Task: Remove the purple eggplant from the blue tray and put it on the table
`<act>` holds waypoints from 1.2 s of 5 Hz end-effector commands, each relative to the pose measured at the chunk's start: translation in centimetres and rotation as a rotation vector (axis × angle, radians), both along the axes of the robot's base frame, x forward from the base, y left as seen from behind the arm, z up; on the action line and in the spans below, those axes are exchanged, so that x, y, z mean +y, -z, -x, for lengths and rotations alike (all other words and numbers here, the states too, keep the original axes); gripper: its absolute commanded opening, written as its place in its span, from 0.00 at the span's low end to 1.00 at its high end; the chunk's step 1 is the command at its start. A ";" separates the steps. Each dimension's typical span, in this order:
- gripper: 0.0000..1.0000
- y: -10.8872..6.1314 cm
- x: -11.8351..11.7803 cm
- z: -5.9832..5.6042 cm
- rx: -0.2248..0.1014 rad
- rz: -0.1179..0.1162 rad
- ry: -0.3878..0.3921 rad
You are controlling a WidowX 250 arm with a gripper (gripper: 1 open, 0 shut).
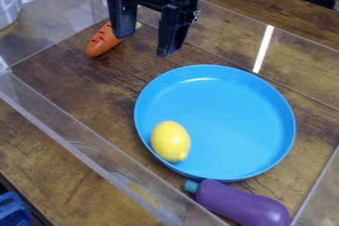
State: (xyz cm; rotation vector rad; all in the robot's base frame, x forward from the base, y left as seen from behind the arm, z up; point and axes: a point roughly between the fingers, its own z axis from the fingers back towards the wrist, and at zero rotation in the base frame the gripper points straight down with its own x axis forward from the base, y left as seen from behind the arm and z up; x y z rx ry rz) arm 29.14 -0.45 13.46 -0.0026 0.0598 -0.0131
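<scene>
Eggplant, purple with a teal stem cap, lies on the table at the bottom edge of the camera view. It sits just outside the blue tray, stem end close to the tray's near rim; can't tell if it touches the rim. It is not in the tray.

My gripper is at the top of the view, well apart from the eggplant, on the far side of the tray. Fingers are spread apart and point down, nothing between them. An orange carrot lies on the table just beside my left finger as the camera shows it.

Inside the tray only a yellow lemon is left, near the front-left rim.

My read: task looks still under way, no placement made yet.

Risks from here:
- Carrot is right next to my fingers. Any sideways drift or descent knocks it.
- Eggplant is rounded and glossy, so I'd expect it to roll easily. It lies near the bottom of the frame, and a bump to the tray could push it further out of view.
- If I go back over the tray, I could catch the rim and slide tray into eggplant.
- Clear panels ring the workspace; a wide retreat could clip one.
</scene>
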 end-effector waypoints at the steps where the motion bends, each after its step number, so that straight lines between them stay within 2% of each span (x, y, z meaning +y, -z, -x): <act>1: 1.00 0.6 -0.4 -0.6 0.011 0.001 0.045; 3: 1.00 3.5 -3.5 2.4 -0.012 -0.004 0.222; 4: 1.00 4.9 -5.3 2.9 -0.026 -0.005 0.336; 5: 1.00 6.2 -7.7 3.5 -0.040 -0.013 0.508; 6: 1.00 7.7 -10.2 3.3 -0.036 -0.015 0.562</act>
